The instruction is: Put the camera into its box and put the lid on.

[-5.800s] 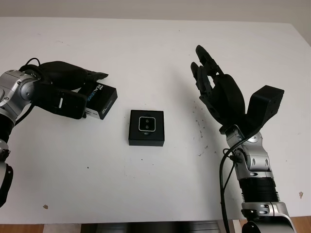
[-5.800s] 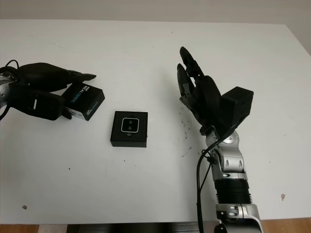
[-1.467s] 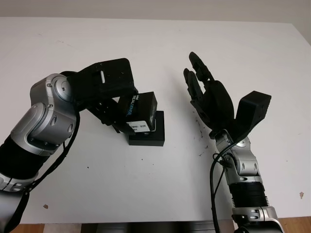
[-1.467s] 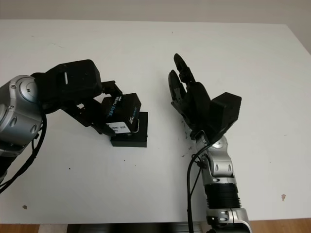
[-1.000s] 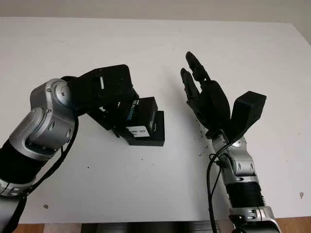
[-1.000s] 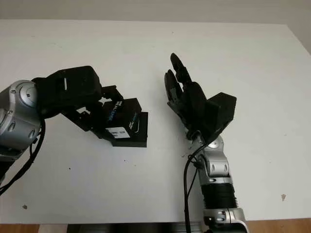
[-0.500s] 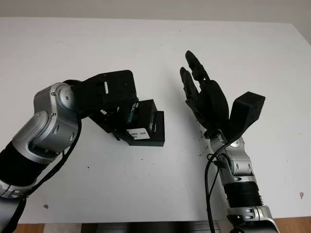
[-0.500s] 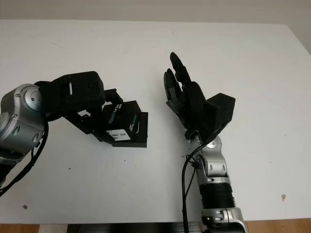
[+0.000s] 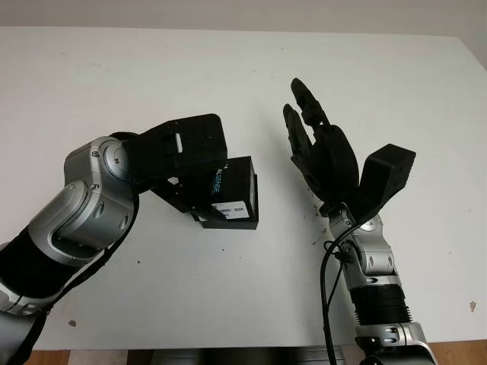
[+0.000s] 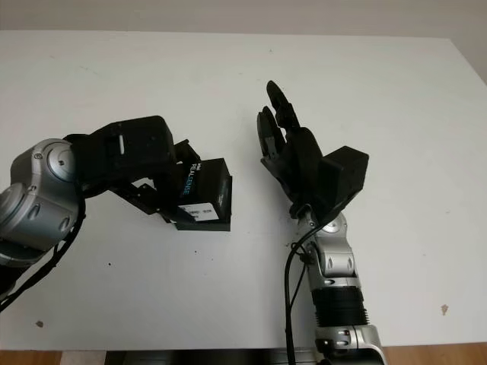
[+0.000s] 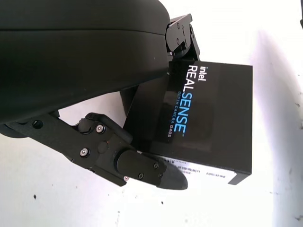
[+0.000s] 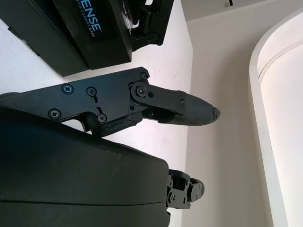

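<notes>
My left hand (image 9: 204,190) is shut on the black box lid (image 9: 232,190), which carries "RealSense" lettering (image 11: 182,101). The lid stands tilted over the black box base (image 10: 207,224) near the table's middle, and only the base's lower front edge shows beneath it. The camera inside the base is hidden by the lid. One finger (image 11: 137,165) runs along the lid's labelled side. My right hand (image 9: 318,148) is open, raised above the table just right of the box and not touching it. From the right wrist view the lid (image 12: 90,28) lies beyond an outstretched finger (image 12: 180,108).
The white table (image 9: 152,61) has a few small dark specks (image 9: 313,209) under the right hand. Its far edge (image 9: 243,29) runs along the back, and bare surface lies all around the box.
The left hand carried the lid from the left, brought it down onto the box base and shifted it right over the last second, covering the camera. The right hand barely moved.
</notes>
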Controlling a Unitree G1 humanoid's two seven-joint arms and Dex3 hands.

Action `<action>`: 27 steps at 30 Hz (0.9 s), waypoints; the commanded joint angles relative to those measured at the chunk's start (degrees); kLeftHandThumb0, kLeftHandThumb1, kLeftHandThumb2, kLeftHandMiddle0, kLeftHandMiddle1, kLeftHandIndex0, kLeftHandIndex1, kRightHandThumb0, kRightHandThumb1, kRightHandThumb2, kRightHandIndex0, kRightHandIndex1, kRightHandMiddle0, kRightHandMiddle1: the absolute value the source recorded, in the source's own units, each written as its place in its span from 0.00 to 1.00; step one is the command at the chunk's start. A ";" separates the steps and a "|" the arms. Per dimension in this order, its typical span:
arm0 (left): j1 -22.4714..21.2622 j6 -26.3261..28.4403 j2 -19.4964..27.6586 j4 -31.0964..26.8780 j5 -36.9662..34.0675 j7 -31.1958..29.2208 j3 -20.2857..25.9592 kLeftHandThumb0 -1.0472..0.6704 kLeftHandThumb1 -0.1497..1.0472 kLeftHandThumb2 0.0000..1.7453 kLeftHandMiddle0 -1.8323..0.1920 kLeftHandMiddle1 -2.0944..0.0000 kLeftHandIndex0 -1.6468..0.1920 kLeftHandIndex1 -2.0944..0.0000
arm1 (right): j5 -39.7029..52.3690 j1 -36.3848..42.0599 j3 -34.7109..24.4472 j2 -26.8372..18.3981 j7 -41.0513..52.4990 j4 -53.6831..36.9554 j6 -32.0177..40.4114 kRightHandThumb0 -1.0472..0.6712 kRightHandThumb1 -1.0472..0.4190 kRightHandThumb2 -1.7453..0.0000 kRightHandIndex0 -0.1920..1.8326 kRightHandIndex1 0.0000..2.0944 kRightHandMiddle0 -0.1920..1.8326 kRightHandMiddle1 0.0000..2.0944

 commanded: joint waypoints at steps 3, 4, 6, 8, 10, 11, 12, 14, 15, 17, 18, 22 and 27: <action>-1.19 0.82 0.50 -3.50 -2.11 -1.02 -1.04 0.32 1.00 0.16 1.00 0.06 1.00 0.50 | -0.15 -0.37 -0.10 0.23 -0.45 0.13 -0.33 0.30 0.00 0.68 0.08 0.03 0.03 0.12; -1.23 0.87 0.68 -3.72 -2.37 -0.98 -1.15 0.33 1.00 0.16 1.00 0.10 1.00 0.59 | -0.22 -0.39 -0.06 0.26 -0.57 0.16 -0.31 0.30 0.00 0.68 0.08 0.03 0.03 0.12; -1.49 0.13 1.69 -4.39 -2.44 -1.21 -1.98 0.32 1.00 0.17 1.00 0.37 1.00 0.70 | -0.01 -0.45 -0.13 0.27 -0.28 0.59 -0.78 0.30 0.00 0.68 0.08 0.03 0.03 0.12; -1.73 0.20 2.24 -4.95 -2.64 -1.18 -2.59 0.33 1.00 0.17 1.00 0.59 1.00 0.77 | 0.03 -0.51 -0.17 0.25 -0.26 0.76 -0.79 0.29 0.00 0.68 0.09 0.03 0.03 0.12; -2.12 0.94 2.66 -5.57 -2.65 -1.09 -3.45 0.33 1.00 0.17 1.00 0.71 1.00 0.81 | 0.09 -0.51 -0.20 0.27 -0.36 0.68 -0.55 0.29 0.00 0.69 0.09 0.03 0.03 0.12; -2.23 1.12 2.82 -5.93 -2.66 -1.01 -3.77 0.33 1.00 0.17 1.00 0.72 1.00 0.81 | 0.04 -0.48 -0.17 0.26 -0.41 0.58 -0.50 0.29 0.00 0.69 0.09 0.03 0.03 0.12; -2.26 1.24 2.93 -6.30 -2.72 -0.89 -3.99 0.32 1.00 0.17 1.00 0.71 1.00 0.81 | 0.04 -0.46 -0.14 0.24 -0.41 0.43 -0.38 0.29 0.00 0.69 0.09 0.03 0.03 0.12; -2.49 1.76 3.19 -7.02 -2.97 -0.95 -4.43 0.32 1.00 0.16 1.00 0.68 1.00 0.80 | 0.01 -0.43 -0.10 0.21 -0.43 0.25 -0.30 0.29 0.00 0.68 0.09 0.03 0.03 0.12; -2.61 2.21 3.36 -7.48 -3.14 -1.01 -4.62 0.32 1.00 0.16 1.00 0.68 1.00 0.79 | -0.08 -0.43 -0.07 0.16 -0.44 0.28 -0.40 0.29 0.00 0.68 0.09 0.03 0.03 0.12; -2.82 3.16 3.62 -8.15 -3.58 -0.96 -4.88 0.32 1.00 0.15 1.00 0.73 1.00 0.83 | -0.29 -0.41 -0.03 0.10 -0.47 0.40 -0.70 0.29 0.00 0.68 0.09 0.03 0.03 0.12; -2.86 3.41 3.79 -8.38 -3.82 -0.88 -4.95 0.32 1.00 0.14 1.00 0.73 1.00 0.85 | -0.32 -0.37 -0.01 0.11 -0.54 0.23 -0.56 0.29 0.00 0.68 0.09 0.03 0.03 0.12; -2.76 2.40 4.78 -8.23 -4.25 -0.54 -5.17 0.32 1.00 0.13 1.00 0.62 0.99 0.88 | 0.27 -0.27 -0.21 0.13 -0.08 0.02 -0.31 0.29 0.00 0.68 0.08 0.03 0.03 0.12; -2.78 -0.30 6.02 -7.67 -3.63 -0.29 -5.96 0.31 1.00 0.13 1.00 0.58 1.00 0.76 | 0.08 -0.28 -0.17 -0.03 -0.07 0.29 -0.48 0.30 0.00 0.68 0.09 0.03 0.03 0.12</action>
